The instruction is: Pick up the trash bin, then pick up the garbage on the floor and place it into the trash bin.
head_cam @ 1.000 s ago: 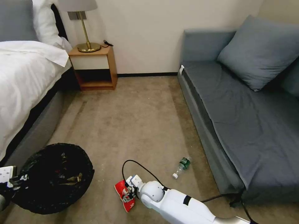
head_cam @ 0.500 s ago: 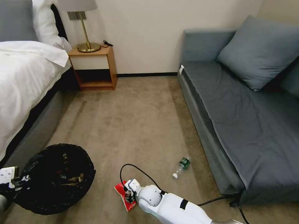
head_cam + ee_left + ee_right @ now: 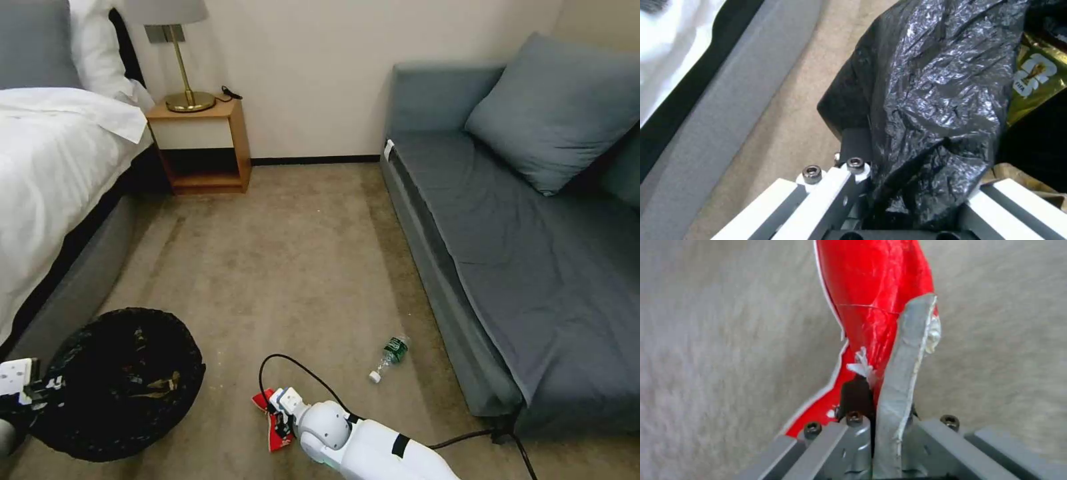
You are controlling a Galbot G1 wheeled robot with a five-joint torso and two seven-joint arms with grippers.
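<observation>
The trash bin [image 3: 117, 383], lined with a crinkly black bag [image 3: 933, 100], stands at the lower left by the bed. My left gripper [image 3: 23, 390] is shut on its rim, with bag plastic bunched between its fingers [image 3: 856, 143]. A gold-brown wrapper [image 3: 1036, 80] lies inside the bin. My right gripper [image 3: 280, 417] is low over the carpet and shut on the red snack packet [image 3: 876, 290], which is pinched and creased between a taped finger [image 3: 907, 356] and a dark one. A small clear bottle with a green label [image 3: 390, 355] lies on the carpet near the sofa.
A grey sofa [image 3: 520, 267] runs along the right and a white-sheeted bed [image 3: 47, 187] along the left. A wooden nightstand with a brass lamp [image 3: 200, 143] stands at the far wall. The arm's black cable [image 3: 300, 363] loops over the carpet [image 3: 287, 267].
The right gripper has pulled back a little toward me, and the red packet, flat before, is now folded narrow between its fingers. The bin and the left gripper have stayed in place.
</observation>
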